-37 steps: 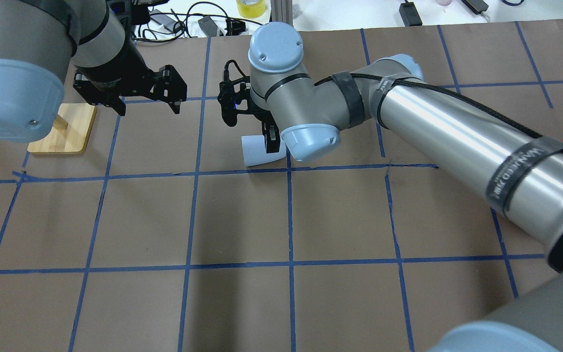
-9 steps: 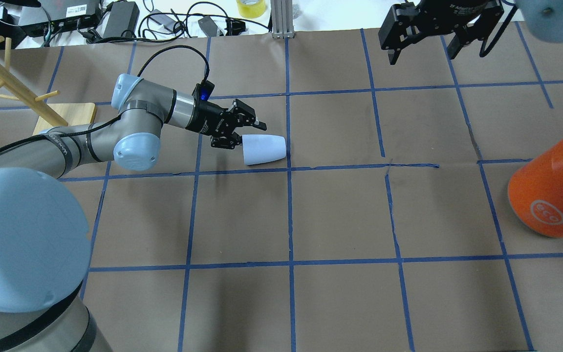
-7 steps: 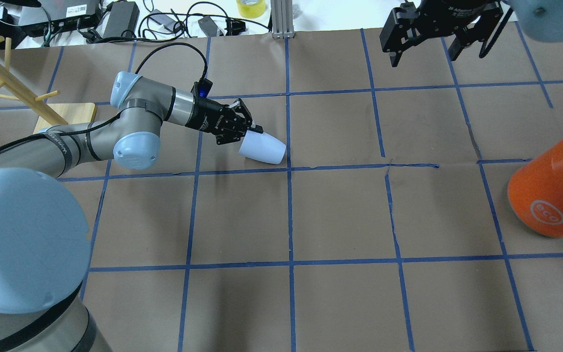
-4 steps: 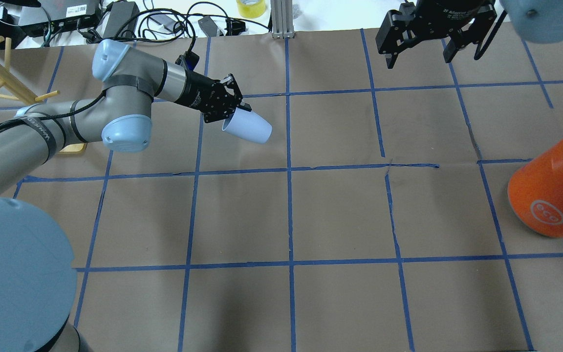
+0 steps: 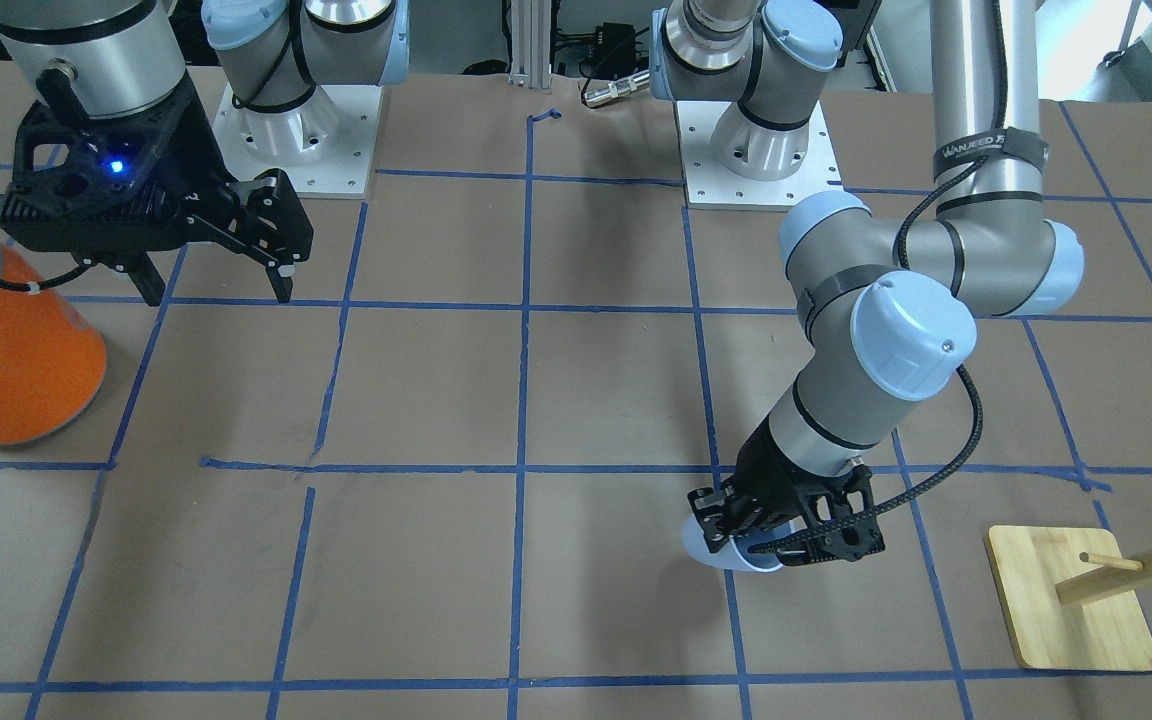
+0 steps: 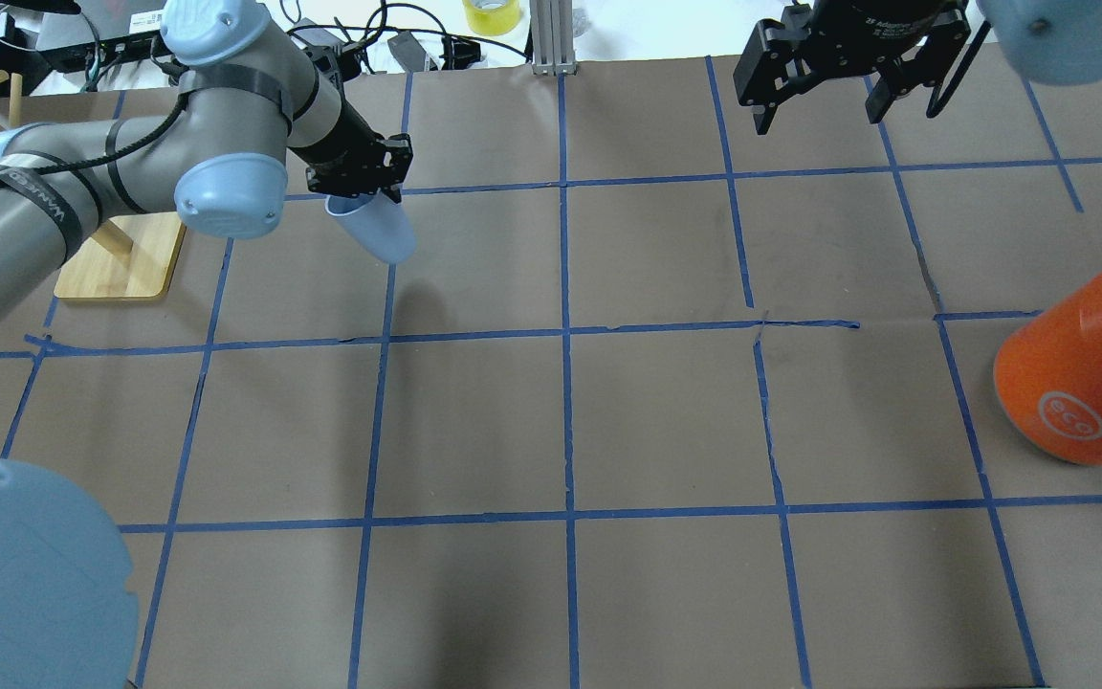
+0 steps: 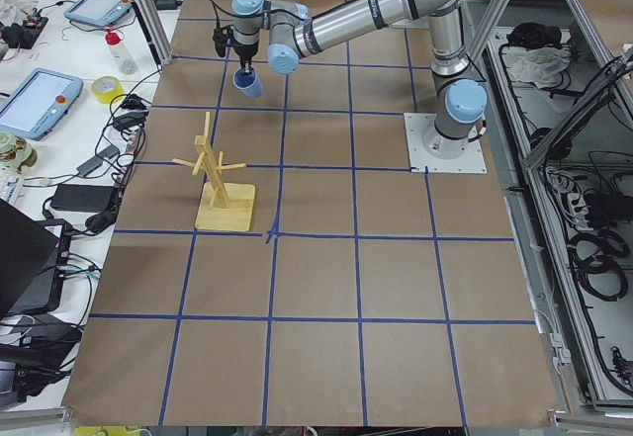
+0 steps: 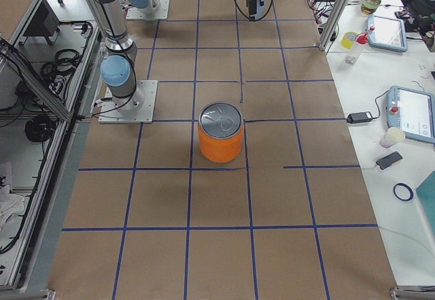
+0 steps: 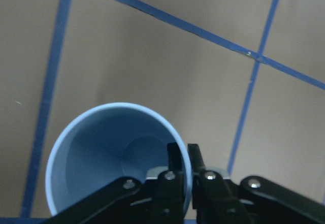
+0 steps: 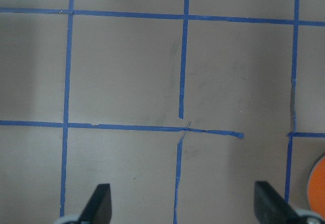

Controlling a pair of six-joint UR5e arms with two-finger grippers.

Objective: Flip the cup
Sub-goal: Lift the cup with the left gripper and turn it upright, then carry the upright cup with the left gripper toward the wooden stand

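Left claw (image 6: 360, 193) pinches the cup (image 6: 384, 234) by its rim; the cup hangs below, clear of the worktop (image 6: 666, 411). Right claw (image 6: 819, 113) gapes wide.

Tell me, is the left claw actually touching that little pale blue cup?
Touching. The left wrist view shows the left gripper shut on the rim of the cup, one finger inside the wall and the other outside, pinching it.

The cup (image 6: 377, 233), a smooth, pale blue tapered tumbler, hangs in the air near the wooden stand (image 6: 121, 260). It is tilted, mouth uppermost and base lowest, with its rim pinched by the left gripper (image 9: 184, 155).
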